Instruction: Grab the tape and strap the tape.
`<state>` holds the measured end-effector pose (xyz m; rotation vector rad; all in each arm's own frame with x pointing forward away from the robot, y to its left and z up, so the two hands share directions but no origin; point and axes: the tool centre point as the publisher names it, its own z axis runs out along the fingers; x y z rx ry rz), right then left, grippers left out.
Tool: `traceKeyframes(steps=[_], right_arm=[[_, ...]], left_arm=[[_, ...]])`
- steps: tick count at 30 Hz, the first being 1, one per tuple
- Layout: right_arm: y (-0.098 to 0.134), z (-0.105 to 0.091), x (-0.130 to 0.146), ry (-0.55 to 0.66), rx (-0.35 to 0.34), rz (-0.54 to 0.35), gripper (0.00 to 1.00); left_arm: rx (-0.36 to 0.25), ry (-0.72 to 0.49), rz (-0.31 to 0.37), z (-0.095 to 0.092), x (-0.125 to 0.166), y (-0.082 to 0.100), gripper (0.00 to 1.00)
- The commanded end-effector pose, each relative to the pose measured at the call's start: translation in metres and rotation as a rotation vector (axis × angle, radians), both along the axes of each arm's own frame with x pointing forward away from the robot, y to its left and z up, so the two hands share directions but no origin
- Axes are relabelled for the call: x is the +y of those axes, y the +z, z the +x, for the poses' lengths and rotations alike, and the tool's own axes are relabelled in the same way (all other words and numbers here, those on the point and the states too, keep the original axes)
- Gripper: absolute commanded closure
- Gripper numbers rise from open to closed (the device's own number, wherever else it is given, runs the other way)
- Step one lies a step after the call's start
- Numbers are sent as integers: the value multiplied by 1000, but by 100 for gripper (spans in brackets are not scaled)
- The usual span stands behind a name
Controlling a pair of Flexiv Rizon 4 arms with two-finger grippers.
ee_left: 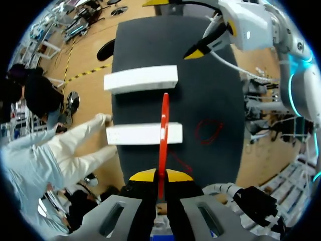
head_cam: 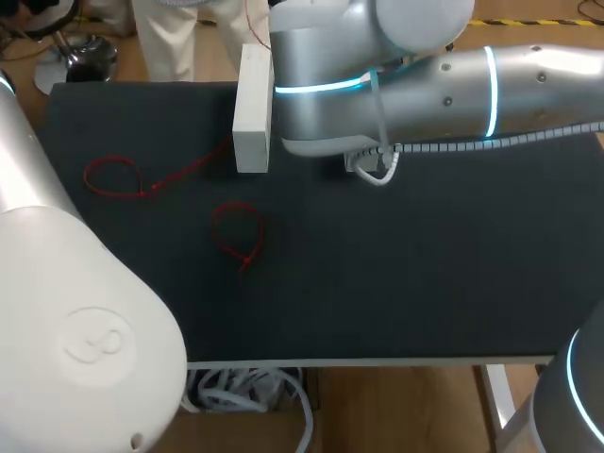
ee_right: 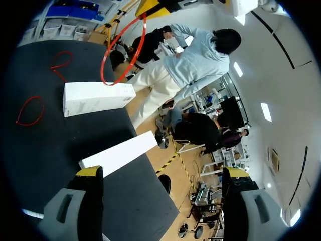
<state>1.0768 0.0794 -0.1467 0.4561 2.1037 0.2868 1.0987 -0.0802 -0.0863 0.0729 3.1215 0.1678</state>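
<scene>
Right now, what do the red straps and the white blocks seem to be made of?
The red straps: thin, springy plastic, likely nylon cable ties, since loops hold shape. The white blocks: matte, crisp edges; foam or painted wood, cannot tell.

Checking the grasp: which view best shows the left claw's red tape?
Left wrist view: the red tape stands pinched in the left claw. Right wrist view shows its loop, distant; head view shows only a thin part of it.

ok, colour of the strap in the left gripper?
Red strap, best seen in left wrist view.
</scene>
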Motion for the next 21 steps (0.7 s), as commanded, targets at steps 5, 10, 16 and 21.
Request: traceKeyframes(steps=[5, 10, 16, 21], right_arm=[[2, 0, -1, 4, 6, 1, 0], [2, 0, -1, 4, 6, 1, 0], [2, 0, -1, 4, 6, 1, 0], [2, 0, -1, 4, 6, 1, 0]], left_arm=[[34, 187, 75, -18, 59, -14, 100], [80, 279, 80, -25, 86, -19, 100], [85, 283, 86, -25, 89, -19, 0], [85, 283, 86, -25, 89, -19, 0]])
